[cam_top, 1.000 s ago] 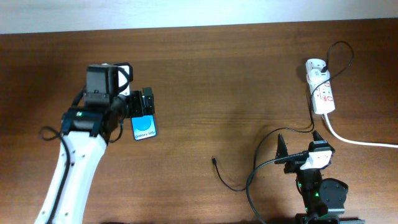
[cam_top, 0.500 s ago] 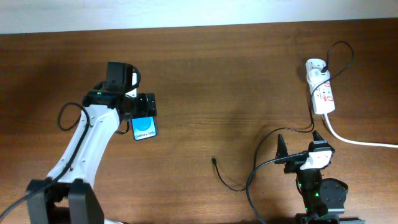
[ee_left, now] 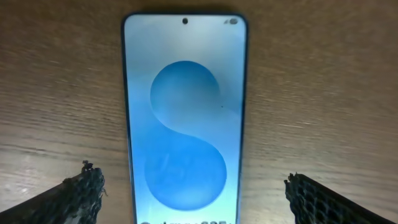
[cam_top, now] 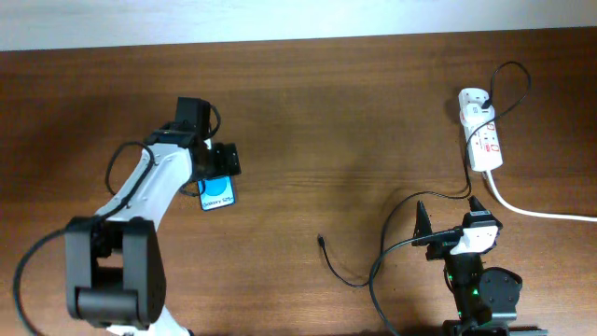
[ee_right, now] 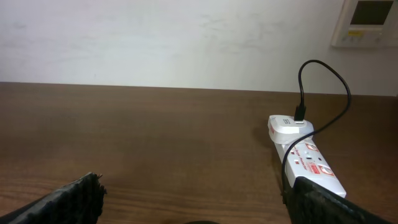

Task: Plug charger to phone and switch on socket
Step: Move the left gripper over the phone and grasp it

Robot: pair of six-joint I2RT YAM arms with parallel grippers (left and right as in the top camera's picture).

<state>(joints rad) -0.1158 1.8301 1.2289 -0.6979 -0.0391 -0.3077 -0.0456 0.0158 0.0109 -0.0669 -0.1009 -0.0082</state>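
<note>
The left pincer (ee_left: pixel 196 198), released wide, hovers above the blue-screened, dark-framed rectangular smartphone (ee_left: pixel 185 118) lying flat on the brown wooden surface (ee_left: pixel 323 74); it should descend centred, its fingers (ee_left: pixel 84 194) straddling the smartphone's long edges, then close gently.

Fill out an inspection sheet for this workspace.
Surface: brown wooden table.
Job's things: phone face up, screen lit; charger tip lying loose on the wood, not plugged into the phone; socket at the far right, plug in its far end.
Clutter: nothing seen.
Hands: left hand open, fingers either side of the phone's lower end; right hand open, empty.
Cables: the charger's thin black cable runs from the socket's plug to the loose tip; thick white cord exits right.
Surroundings: white wall, wall panel.
</note>
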